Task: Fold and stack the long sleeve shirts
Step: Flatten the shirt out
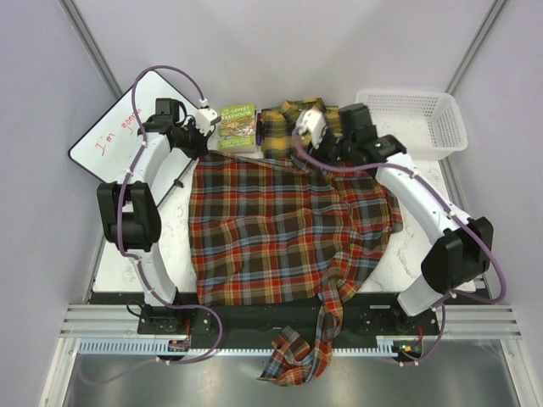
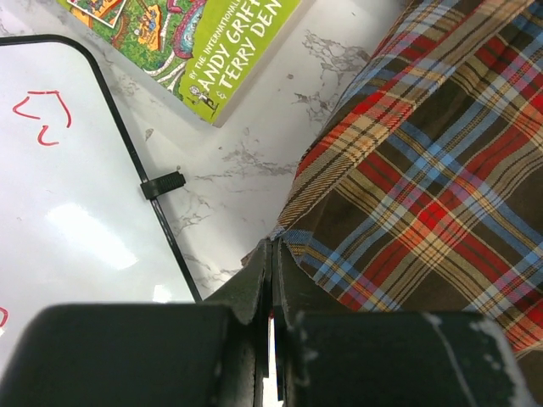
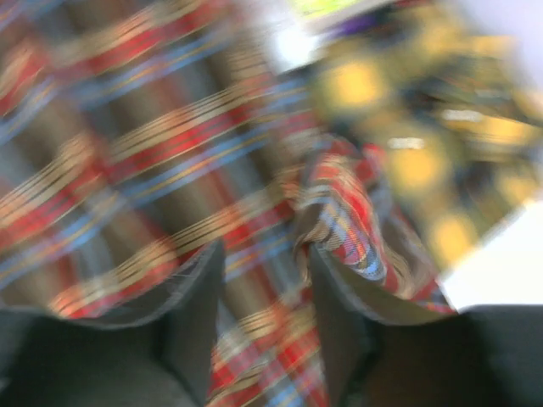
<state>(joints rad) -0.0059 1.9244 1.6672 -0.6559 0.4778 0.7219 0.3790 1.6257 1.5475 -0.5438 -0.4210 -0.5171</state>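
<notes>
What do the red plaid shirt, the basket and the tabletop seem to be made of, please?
Red plaid shirt: matte woven cloth, likely flannel; it drapes and creases. Basket: white plastic, judging by its moulded lattice walls. Tabletop: smooth white, grey-veined; marble or marble-look laminate.

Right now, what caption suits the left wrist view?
Shut left hand at the edge of the red shirt, beside a green book and a whiteboard.

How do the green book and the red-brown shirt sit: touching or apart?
Apart. The left wrist view shows a strip of bare marble table between the green book and the red-brown shirt.
</notes>
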